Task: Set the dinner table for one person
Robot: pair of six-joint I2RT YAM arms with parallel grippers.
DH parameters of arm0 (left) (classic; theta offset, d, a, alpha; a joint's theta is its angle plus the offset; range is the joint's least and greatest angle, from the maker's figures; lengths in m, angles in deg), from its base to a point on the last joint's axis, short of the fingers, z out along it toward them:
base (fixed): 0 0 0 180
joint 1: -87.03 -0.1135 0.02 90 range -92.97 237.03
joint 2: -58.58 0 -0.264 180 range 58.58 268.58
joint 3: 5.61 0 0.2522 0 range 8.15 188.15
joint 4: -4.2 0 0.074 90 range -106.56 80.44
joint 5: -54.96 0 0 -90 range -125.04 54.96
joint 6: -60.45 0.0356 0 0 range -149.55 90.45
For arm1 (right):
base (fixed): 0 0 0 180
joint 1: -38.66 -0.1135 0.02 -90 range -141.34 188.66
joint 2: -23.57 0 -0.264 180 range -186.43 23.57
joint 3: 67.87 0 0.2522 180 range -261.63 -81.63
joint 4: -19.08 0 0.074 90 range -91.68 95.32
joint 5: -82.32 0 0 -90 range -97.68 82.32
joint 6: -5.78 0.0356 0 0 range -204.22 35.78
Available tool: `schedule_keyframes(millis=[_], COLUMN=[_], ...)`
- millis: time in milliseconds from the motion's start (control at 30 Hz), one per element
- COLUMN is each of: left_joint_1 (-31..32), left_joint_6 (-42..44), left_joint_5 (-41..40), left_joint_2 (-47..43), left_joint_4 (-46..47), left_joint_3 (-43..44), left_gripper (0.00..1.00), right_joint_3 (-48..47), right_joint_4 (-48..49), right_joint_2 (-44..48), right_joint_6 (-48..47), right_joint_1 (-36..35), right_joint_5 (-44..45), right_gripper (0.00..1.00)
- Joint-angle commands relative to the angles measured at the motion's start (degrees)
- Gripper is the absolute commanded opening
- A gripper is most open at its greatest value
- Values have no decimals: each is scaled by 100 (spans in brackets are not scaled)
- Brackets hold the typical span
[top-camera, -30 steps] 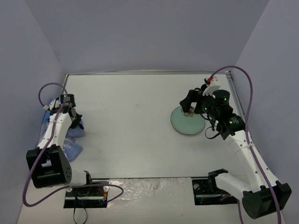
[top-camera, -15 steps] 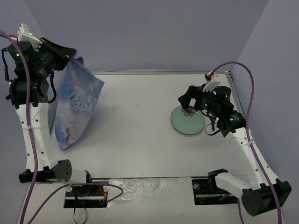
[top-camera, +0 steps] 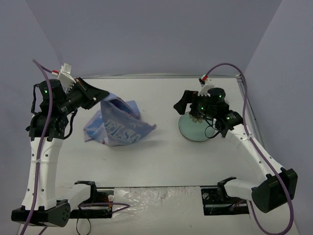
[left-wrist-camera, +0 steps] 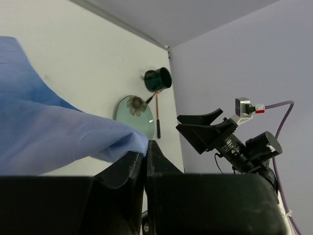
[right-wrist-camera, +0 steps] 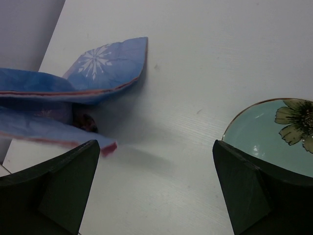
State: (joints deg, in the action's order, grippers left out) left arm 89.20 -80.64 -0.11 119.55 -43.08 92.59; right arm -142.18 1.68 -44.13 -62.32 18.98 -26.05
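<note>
Table: white, spans the whole floor of the scene, both arm bases at its near edge.

Left gripper: raised over the left side, clenched on one edge of the placemat. The rest of the cloth droops crumpled onto the table, its lettering only partly readable. The left wrist view shows blue cloth pinched between closed fingers.

Right gripper: hovers at the right, by the left rim of the plate. Its fingers are spread wide with nothing between them.

From above, the plate's far edge is hidden under the right arm. In the right wrist view the frame edge cuts it off.

Mug and dark-handled utensil: beside the plate, seen only from the left wrist.

Dark patch under a placemat fold: cannot make out.
</note>
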Motion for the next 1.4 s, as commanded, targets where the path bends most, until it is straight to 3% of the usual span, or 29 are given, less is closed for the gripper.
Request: schedule_keyframes(millis=[0,167,367,567,900,1067,1367], left_joint_1=[35,143,143,166,231,239,240], left_joint_6=[290,593,1320,1651,844,853,850], left_joint_5=[-107,-92,-275,-823,-1171,-1322,-1468], left_joint_2=[-272,-377,-589,-1033,-2154,-2263,-2270], left_joint_4=[314,62,-801,-1673,-1803,-2070,-2322], left_joint_3=[-209,-876,-890,-1043,-2706,-2914,-3031], left_gripper=[0,0,0,0,0,0,0], right_joint_3=[-18,-115,-302,-702,-1975,-2869,-3922], right_joint_4=[849,883,971,1049,1398,1521,1884], right_joint_2=[-492,-1185,-2153,-2905,-4364,-5223,-6496], right_joint_6=[-53,-396,-621,-509,-1248,-1775,-2478], right_joint_1=[-840,-1532,-2098,-2227,-2293,-2277,-2253], right_joint_5=[100,299,351,790,1754,1811,1580], right_gripper=[97,95,89,80,78,81,99])
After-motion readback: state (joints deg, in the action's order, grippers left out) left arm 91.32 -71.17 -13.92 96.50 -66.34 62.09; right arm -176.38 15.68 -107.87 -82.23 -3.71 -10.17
